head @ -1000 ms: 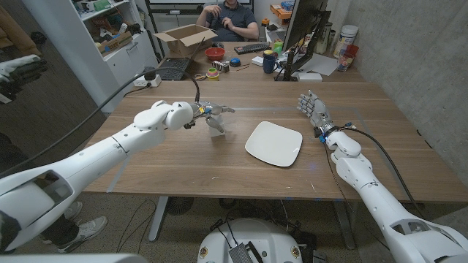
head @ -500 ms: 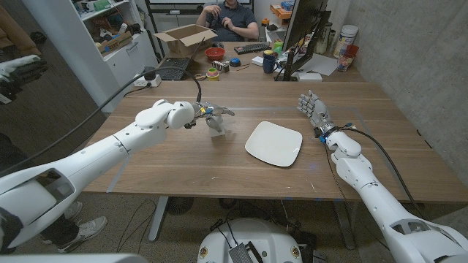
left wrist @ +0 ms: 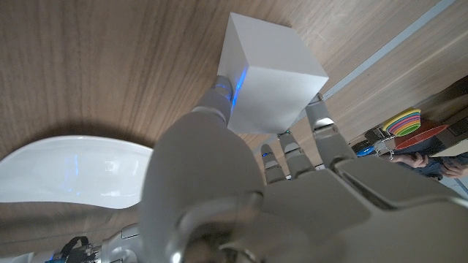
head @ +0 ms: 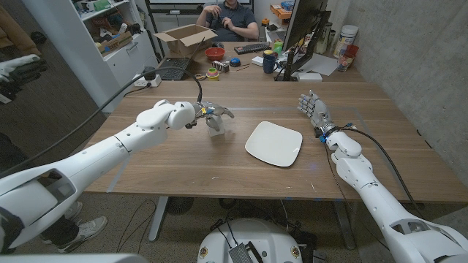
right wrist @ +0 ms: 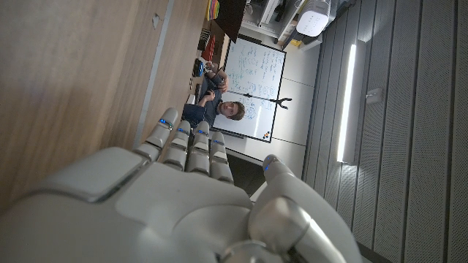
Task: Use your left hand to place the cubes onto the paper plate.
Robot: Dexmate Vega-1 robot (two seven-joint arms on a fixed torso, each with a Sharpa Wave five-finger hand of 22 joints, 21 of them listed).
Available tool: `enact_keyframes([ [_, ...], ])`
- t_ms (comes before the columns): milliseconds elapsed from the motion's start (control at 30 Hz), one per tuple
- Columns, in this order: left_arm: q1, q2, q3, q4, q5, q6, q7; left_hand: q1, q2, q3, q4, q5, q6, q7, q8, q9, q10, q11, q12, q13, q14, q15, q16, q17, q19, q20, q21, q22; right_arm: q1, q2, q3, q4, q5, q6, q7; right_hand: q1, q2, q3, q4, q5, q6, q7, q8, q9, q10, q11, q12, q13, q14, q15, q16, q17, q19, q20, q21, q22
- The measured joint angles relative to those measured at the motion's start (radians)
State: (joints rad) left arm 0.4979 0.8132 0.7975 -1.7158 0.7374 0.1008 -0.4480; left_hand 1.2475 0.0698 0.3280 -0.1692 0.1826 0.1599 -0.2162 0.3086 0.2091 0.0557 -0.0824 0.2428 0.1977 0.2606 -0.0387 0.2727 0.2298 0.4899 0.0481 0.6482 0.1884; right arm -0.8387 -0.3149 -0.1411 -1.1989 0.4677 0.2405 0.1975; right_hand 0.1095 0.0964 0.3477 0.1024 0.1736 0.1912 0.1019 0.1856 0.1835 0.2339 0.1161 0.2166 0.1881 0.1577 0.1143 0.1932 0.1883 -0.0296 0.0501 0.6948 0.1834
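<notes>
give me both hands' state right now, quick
Left hand: still closing on the white cube between thumb and fingers.
Right hand: open, fingers apart, holding nothing.

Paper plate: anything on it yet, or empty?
Empty. The paper plate shows a bare white surface in the head view; the cube is off it, on the table beside the plate, the left hand still closing on it.
</notes>
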Motion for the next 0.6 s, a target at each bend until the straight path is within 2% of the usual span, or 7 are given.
enact_keyframes([
  [133, 0.001, -0.002, -0.001, -0.001, 0.001, 0.008, 0.0, 0.016, -0.003, -0.014, 0.014, -0.007, 0.024, -0.003, 0.0, 0.0, 0.083, -0.015, 0.02, 0.0, 0.073, -0.001, 0.014, 0.003, 0.006, 0.006, 0.032, 0.0, 0.0, 0.001, 0.0, 0.0, 0.0, 0.003, 0.0, 0.0, 0.0, 0.0, 0.0, 0.0, 0.0, 0.0, 0.0, 0.0, 0.0, 0.0, 0.0, 0.0, 0.0, 0.0, 0.0, 0.0, 0.0, 0.0, 0.0, 0.0],
  [367, 0.004, -0.003, -0.003, -0.006, 0.008, 0.019, 0.003, 0.015, -0.003, -0.024, 0.023, -0.009, 0.057, -0.004, 0.0, -0.005, 0.283, -0.04, 0.068, 0.003, 0.224, -0.007, 0.045, 0.003, 0.017, 0.017, 0.08, 0.003, 0.0, 0.001, 0.001, 0.0, -0.001, 0.007, -0.003, -0.005, -0.005, -0.004, 0.004, 0.0, 0.0, 0.0, 0.0, 0.0, 0.0, 0.0, 0.0, 0.0, 0.0, 0.0, 0.0, 0.0, 0.0, 0.0, -0.008, 0.0],
  [500, 0.007, -0.004, -0.003, -0.008, 0.015, 0.029, 0.01, 0.015, -0.003, -0.027, 0.027, -0.012, 0.11, -0.005, 0.0, -0.005, 0.423, -0.049, 0.128, 0.021, 0.313, -0.005, 0.057, 0.007, 0.032, 0.022, 0.113, -0.003, -0.003, 0.001, 0.001, -0.004, -0.002, 0.007, -0.006, -0.005, -0.005, -0.004, 0.004, 0.0, 0.0, 0.0, 0.0, 0.0, 0.0, 0.0, 0.0, 0.0, 0.0, 0.0, 0.0, 0.0, 0.0, 0.0, -0.008, 0.0],
  [533, 0.007, -0.004, -0.003, -0.008, 0.015, 0.029, 0.01, 0.016, -0.003, -0.027, 0.027, -0.012, 0.125, -0.005, 0.0, -0.005, 0.452, -0.054, 0.144, 0.027, 0.321, -0.012, 0.063, 0.007, 0.033, 0.024, 0.119, -0.003, -0.003, 0.001, 0.001, -0.004, -0.002, 0.007, -0.007, -0.005, -0.005, -0.004, 0.004, 0.0, 0.0, 0.0, 0.0, 0.0, 0.0, 0.0, 0.0, 0.0, 0.0, 0.0, 0.0, 0.0, 0.0, 0.0, -0.008, 0.0],
  [600, 0.01, -0.004, -0.004, -0.01, 0.019, 0.034, 0.016, 0.015, -0.002, -0.027, 0.028, -0.012, 0.154, -0.004, 0.003, -0.005, 0.503, -0.059, 0.175, 0.041, 0.358, -0.049, 0.07, 0.019, 0.041, 0.031, 0.133, -0.007, -0.004, 0.0, 0.001, -0.006, -0.003, 0.007, -0.008, -0.005, -0.005, -0.004, 0.004, 0.0, 0.0, 0.0, 0.0, 0.0, 0.0, 0.0, 0.0, 0.0, 0.0, 0.0, 0.0, 0.0, 0.0, 0.0, -0.008, 0.0],
])
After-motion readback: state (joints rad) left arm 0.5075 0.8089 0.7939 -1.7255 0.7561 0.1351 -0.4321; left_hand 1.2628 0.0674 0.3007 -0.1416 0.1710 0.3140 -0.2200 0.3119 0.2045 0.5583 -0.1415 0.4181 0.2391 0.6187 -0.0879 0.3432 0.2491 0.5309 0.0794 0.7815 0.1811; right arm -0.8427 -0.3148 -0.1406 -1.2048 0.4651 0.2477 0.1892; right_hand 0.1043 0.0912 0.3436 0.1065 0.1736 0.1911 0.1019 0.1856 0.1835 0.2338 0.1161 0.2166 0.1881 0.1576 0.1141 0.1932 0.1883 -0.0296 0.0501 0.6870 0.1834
